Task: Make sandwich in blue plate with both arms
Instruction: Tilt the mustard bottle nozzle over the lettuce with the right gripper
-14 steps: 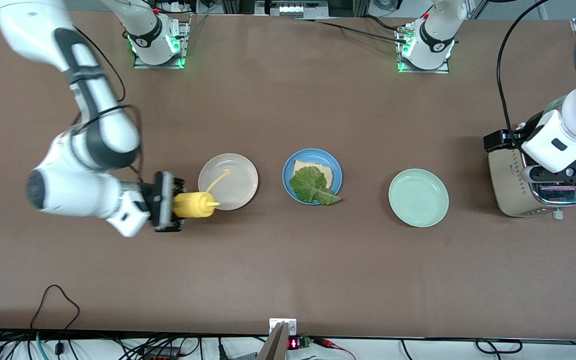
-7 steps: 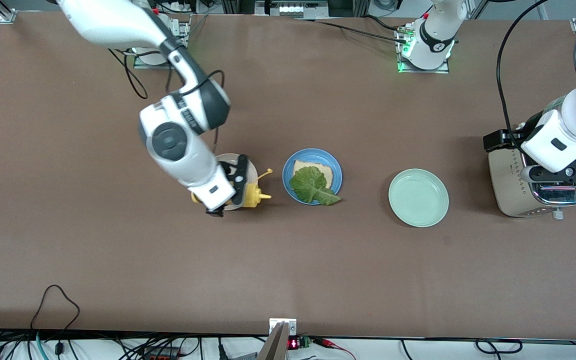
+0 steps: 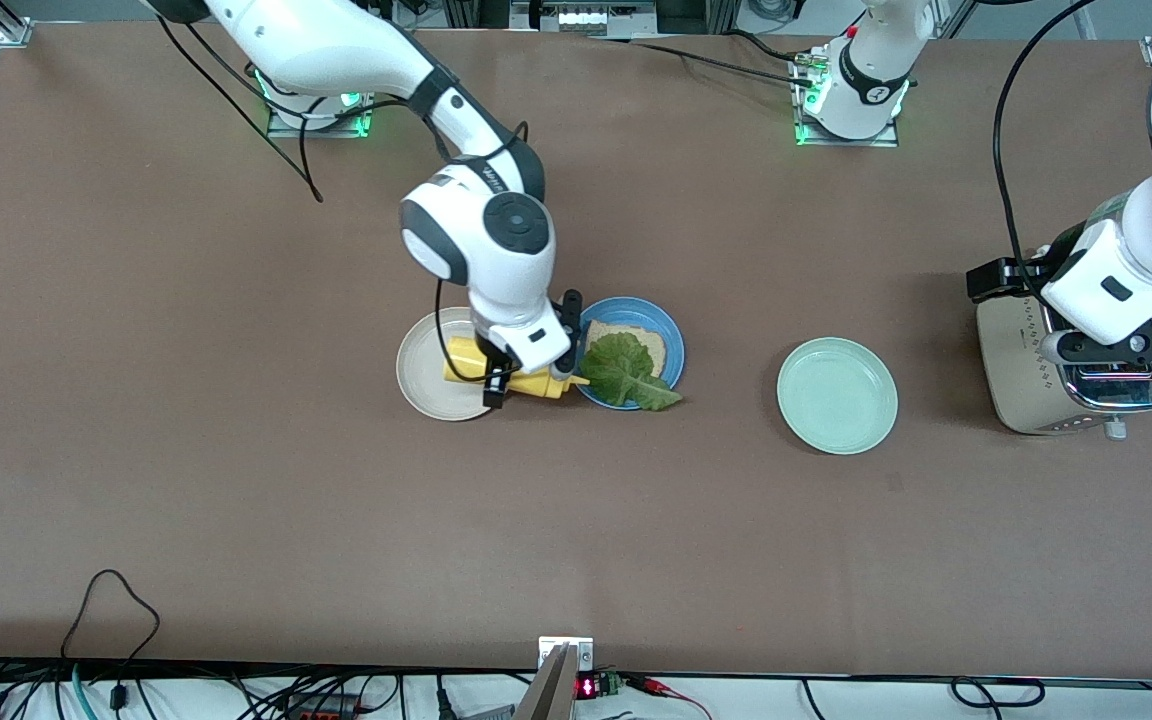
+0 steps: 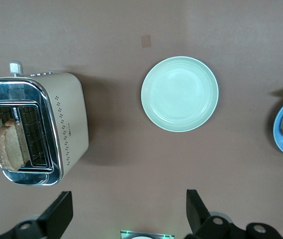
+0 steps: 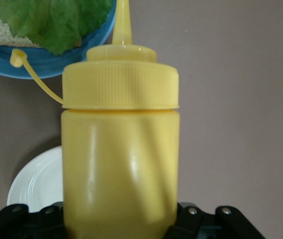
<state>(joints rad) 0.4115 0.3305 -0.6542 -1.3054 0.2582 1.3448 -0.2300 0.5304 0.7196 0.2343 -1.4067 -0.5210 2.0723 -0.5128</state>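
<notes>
We count three plates in a row across the middle of the table [image 3: 136, 520], all about equally near the front camera: a beige-white plate [image 3: 426, 385] toward the right arm's end, the blue plate [image 3: 671, 345] in the middle, and a pale green plate [image 3: 837, 395] toward the left arm's end.

On the blue plate we see one bread slice [image 3: 636, 341], half covered by one lettuce leaf [image 3: 621, 370] whose tip overhangs the rim nearest the camera.

The right gripper [image 3: 526, 378] is clamped on one yellow squeeze bottle [image 3: 516, 382], held on its side above the gap between the beige-white and blue plates; its nozzle [image 5: 123, 22] points at the blue plate's rim. The wrist hides the middle of the bottle in the front view, and the bottle hides the fingers in the right wrist view. Its tethered cap [image 5: 17, 58] hangs loose.

A broad strip of bare table lies between the plates and the edge nearest the camera, and another between the plates and the arm bases.

The left gripper [image 4: 126, 219] waits over one toaster [image 3: 1021, 360] at the left arm's end, fingers [image 4: 59, 214] spread wide and empty. A second bread slice [image 4: 9, 144] stands in one toaster slot, visible only in the left wrist view; the arm covers it from the front.
</notes>
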